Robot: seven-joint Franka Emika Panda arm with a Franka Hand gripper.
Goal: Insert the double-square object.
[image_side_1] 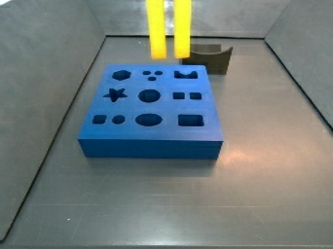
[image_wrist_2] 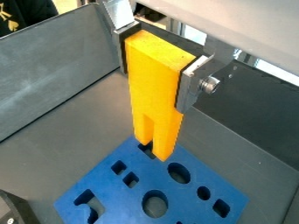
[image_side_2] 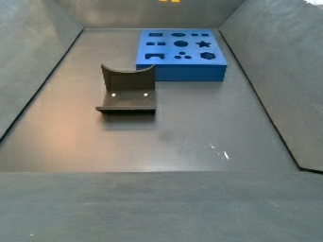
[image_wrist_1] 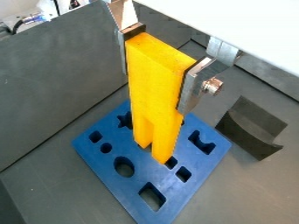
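The double-square object (image_wrist_1: 155, 92) is a tall yellow piece, held upright with its two prongs pointing down. My gripper (image_wrist_1: 163, 61) is shut on its upper end, with one silver finger (image_wrist_1: 197, 85) on each side; this also shows in the second wrist view (image_wrist_2: 158, 59). The piece (image_wrist_2: 155, 96) hangs above the blue block with shaped holes (image_wrist_1: 152, 162), clear of its top. In a side view only the prongs (image_side_1: 170, 29) show, above the far edge of the blue block (image_side_1: 150, 107); the gripper is out of view there.
A dark grey notched block (image_wrist_1: 253, 128) stands on the floor beside the blue block, seen also in both side views (image_side_1: 209, 56) (image_side_2: 127, 90). Sloping grey walls (image_side_1: 53, 117) enclose the floor. The blue block (image_side_2: 183, 52) lies at one end.
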